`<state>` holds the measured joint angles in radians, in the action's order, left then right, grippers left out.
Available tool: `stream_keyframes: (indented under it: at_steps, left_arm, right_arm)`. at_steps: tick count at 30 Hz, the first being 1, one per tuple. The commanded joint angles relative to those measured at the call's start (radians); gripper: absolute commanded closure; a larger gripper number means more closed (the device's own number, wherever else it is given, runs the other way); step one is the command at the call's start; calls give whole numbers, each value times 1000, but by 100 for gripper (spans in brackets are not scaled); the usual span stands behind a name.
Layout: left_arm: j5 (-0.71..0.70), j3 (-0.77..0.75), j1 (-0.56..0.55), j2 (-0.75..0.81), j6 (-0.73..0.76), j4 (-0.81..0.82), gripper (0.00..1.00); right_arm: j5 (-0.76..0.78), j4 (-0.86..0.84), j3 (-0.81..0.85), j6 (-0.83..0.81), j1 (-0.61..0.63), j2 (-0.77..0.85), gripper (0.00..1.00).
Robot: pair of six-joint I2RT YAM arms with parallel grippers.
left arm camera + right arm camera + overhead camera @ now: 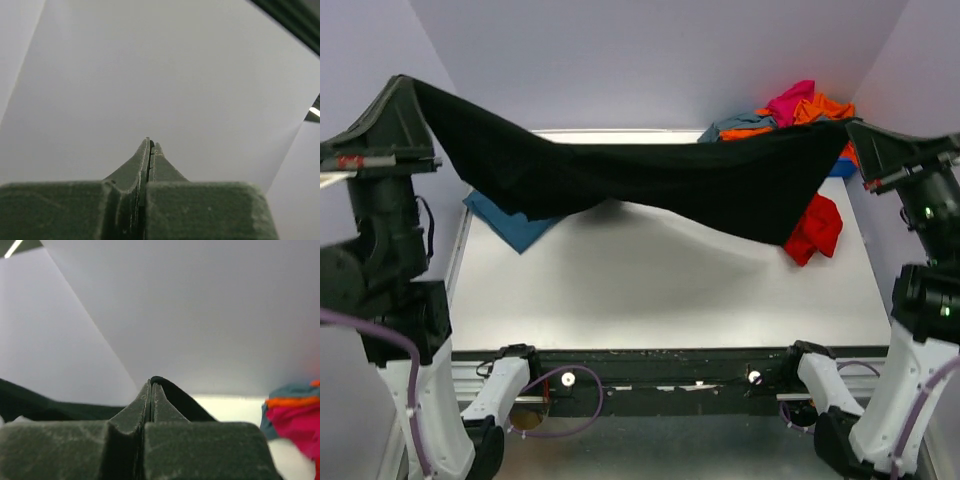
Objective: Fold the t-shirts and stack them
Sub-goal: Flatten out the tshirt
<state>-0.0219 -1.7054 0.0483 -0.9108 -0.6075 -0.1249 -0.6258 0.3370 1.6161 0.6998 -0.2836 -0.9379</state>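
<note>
Seen from above, a white table (660,290) fills the middle of the scene. A black t-shirt (640,180) is stretched in the air above it, running from about 10 o'clock to 2 o'clock, sagging in the centre and not touching the surface. At 1 o'clock, in the table's far corner, lies a loose pile of t-shirts (790,110) in magenta, orange and grey-blue, partly hidden behind the black cloth. At 9 o'clock a teal-blue t-shirt (510,225) lies flat on the table, half covered from view by the hanging black shirt. At 3 o'clock a crumpled red t-shirt (815,230) rests near the table's edge. The left gripper (402,88), raised at 10 o'clock, has its jaws pressed together on one end of the black t-shirt. The right gripper (853,127), raised at 2 o'clock, is likewise clamped on the other end, a fold of black cloth showing at its fingertips in the wrist view.
</note>
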Motion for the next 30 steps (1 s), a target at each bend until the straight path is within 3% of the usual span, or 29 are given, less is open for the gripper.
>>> stream_keyframes:
  at_steps: [1, 5, 13, 16, 23, 30]
  left_arm:
    - [-87, 32, -1, 56, 35, 159, 100]
    - [-90, -40, -1, -48, 32, 101, 100]
    - [-67, -88, -1, -371, -9, 22, 100]
    - [-27, -173, -1, -500, -9, 11, 100]
    - [-13, -448, -2, -528, 15, 74, 100]
    - [5, -579, -2, -551, 2, 120, 100]
  right_arm:
    - [161, -122, -30, -33, -6, 76, 99]
    - [137, -31, 57, -19, -5, -30, 99]
    - [-12, 131, 109, 37, 15, -413, 99]
    - [-8, 224, 215, -15, 75, -560, 99]
    - [17, 296, 499, -13, 126, -736, 99]
    - [-60, 264, 793, 107, 46, -909, 99]
